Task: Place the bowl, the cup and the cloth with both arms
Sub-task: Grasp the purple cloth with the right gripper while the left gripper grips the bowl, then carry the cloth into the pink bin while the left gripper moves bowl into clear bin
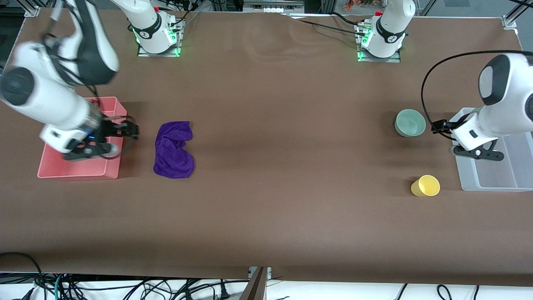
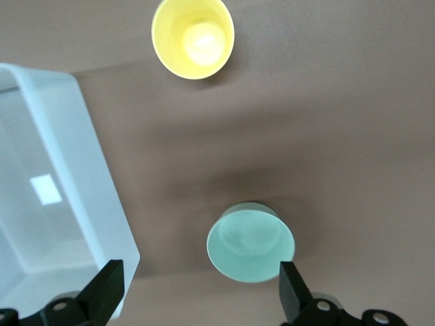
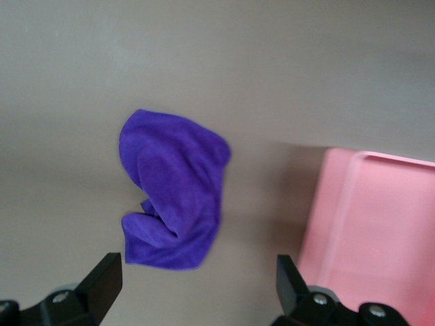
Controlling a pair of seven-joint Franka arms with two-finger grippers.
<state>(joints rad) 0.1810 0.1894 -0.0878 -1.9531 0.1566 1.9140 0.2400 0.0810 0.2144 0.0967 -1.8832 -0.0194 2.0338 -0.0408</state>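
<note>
Two grippers hover open, each by its bin: the right gripper (image 1: 118, 139) over the pink bin (image 1: 54, 168), cloth (image 1: 174, 149) at its three o'clock; the left gripper (image 1: 452, 137) beside the clear bin (image 1: 493, 183), bowl (image 1: 410, 123) at ten o'clock, cup (image 1: 425, 186) at seven (both upright, likely awaiting pickup).

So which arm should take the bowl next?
Left, probably. The left gripper hangs open right beside the bowl, next to the clear bin, and its wrist view has the bowl nearly between the fingers. The right gripper is open by the pink bin, close to the cloth.
</note>
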